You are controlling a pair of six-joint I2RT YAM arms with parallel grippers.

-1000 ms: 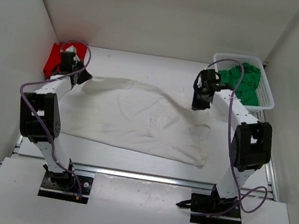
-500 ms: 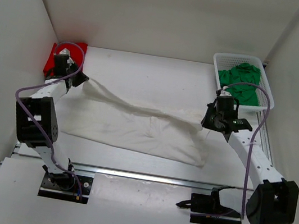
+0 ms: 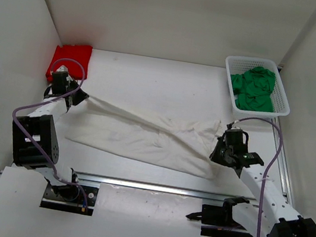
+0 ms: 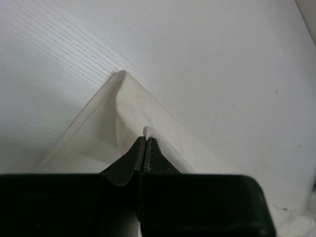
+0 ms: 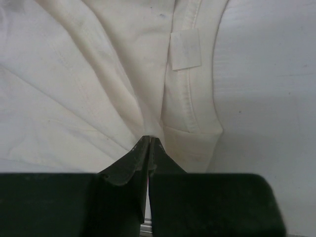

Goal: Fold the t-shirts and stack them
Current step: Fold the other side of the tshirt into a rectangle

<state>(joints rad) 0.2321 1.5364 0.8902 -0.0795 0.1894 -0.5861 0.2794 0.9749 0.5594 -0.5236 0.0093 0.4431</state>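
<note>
White cloth, the white t-shirt (image 3: 143, 137), was seen lying across the middle of the desk (image 3: 152, 81), its long axis running left to right between the two arms. The left jaws were pressed shut on a corner of it at the far left, a small pinch of fabric showing between the tips. The right jaws were likewise shut on a bunched fold just beside the neck label (image 5: 185, 48), at the near right. The held edge was thus drawn on a slant, from far left to near right, over the flat lower layer.

The coming move was judged to turn on that slant. The right jaws were close to the near hem, while the left-hand corner lay further back and would need to be brought nearer for the fold to close squarely. The shirt looked limp and creased.

The red t-shirt (image 3: 69, 61) lay folded in the far left corner, and the green t-shirt (image 3: 256, 89) was heaped in the white mesh basket (image 3: 283, 89).
</note>
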